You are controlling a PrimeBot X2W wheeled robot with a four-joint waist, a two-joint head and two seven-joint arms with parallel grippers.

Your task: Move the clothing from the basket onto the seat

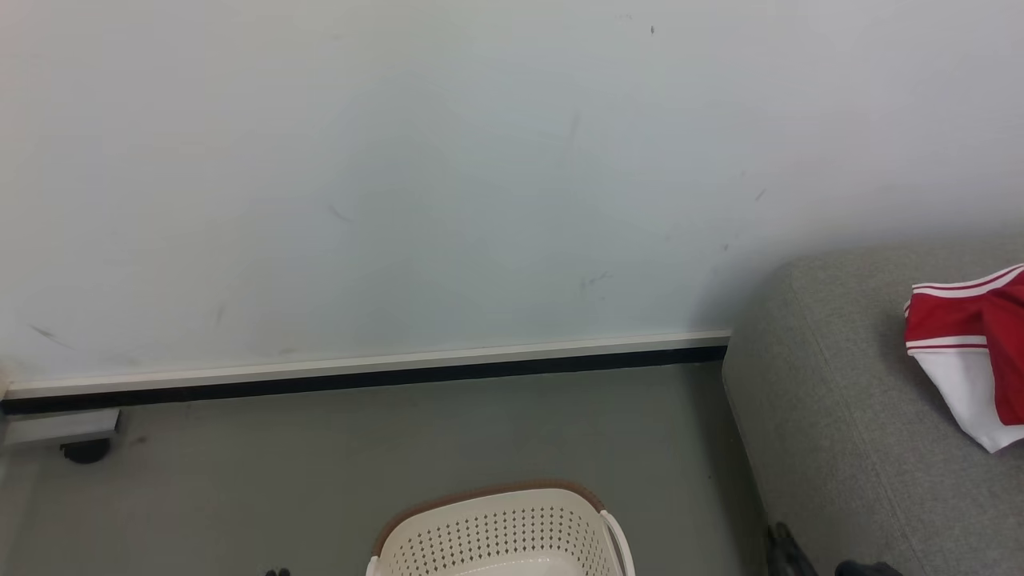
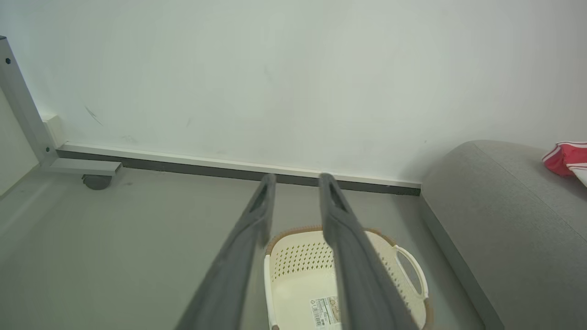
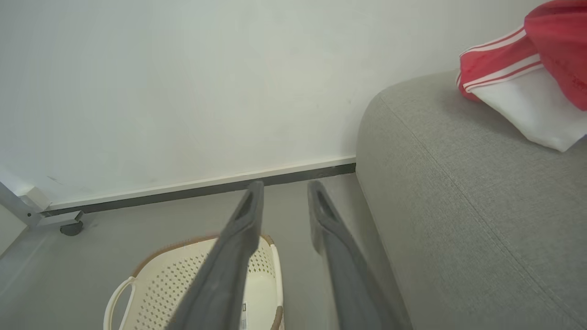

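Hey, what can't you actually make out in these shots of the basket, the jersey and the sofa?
- Clothing, head view: cut off by the right edge, so its full shape is unknown.
- Basket, head view: near part cut off by the bottom edge.
- Basket again, left wrist view: its floor is partly hidden behind the left claw.
- Label sticker, left wrist view: print too small to read.

left gripper (image 2: 297, 178): two long dark grey fingers (image 2: 238, 256), matte, tapering | slot-shaped hole near each tip | right gripper (image 3: 285, 185): same build
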